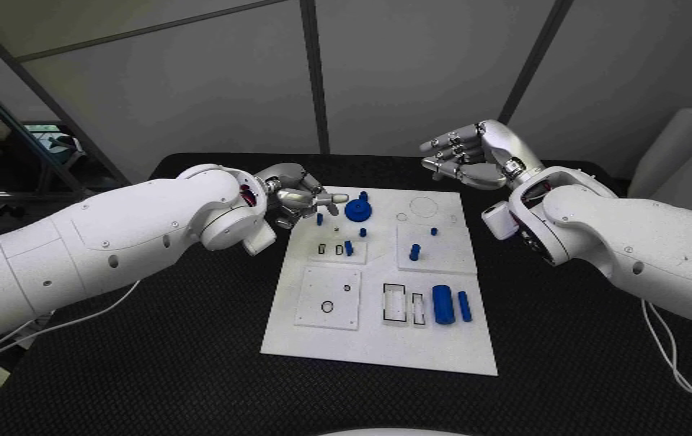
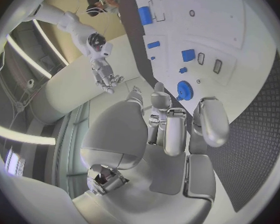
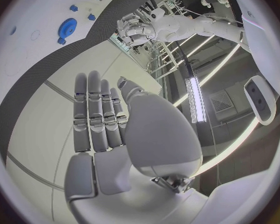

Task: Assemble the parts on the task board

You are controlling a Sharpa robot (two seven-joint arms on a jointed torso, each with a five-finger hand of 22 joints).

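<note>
a white task board (image 1: 378,341) is lying in the middle of the black counter (image 1: 159,376), its long side running away from the robot. nearest the robot, a large blue block (image 1: 443,304) and a slimmer blue bar (image 1: 464,304) are lying side by side at the board's right, just beside two rectangular cut-outs (image 1: 394,302). to their left a raised white square plate (image 1: 330,297) is sitting on the board. further up, a small blue peg (image 1: 415,251) is standing on the right-hand square plate, and another short blue peg (image 1: 348,248) is standing by the slots on the left-hand one. near the far edge a blue gear (image 1: 358,210) is resting on the board, with small blue pieces close around it.

the left robot hand (image 1: 296,199) is hovering at the board's far left corner, beside the gear, its fingers partly curled and apart and holding nothing; the left wrist view is showing the gear (image 2: 185,90) just beyond the fingertips (image 2: 159,88). the right robot hand (image 1: 473,154) is hanging above the counter beyond the board's far right corner, well apart from the parts, its fingers nearly straight and close together, holding nothing; its wrist view is showing the fingers (image 3: 97,109) straight and side by side, with the gear (image 3: 68,28) far off.
</note>
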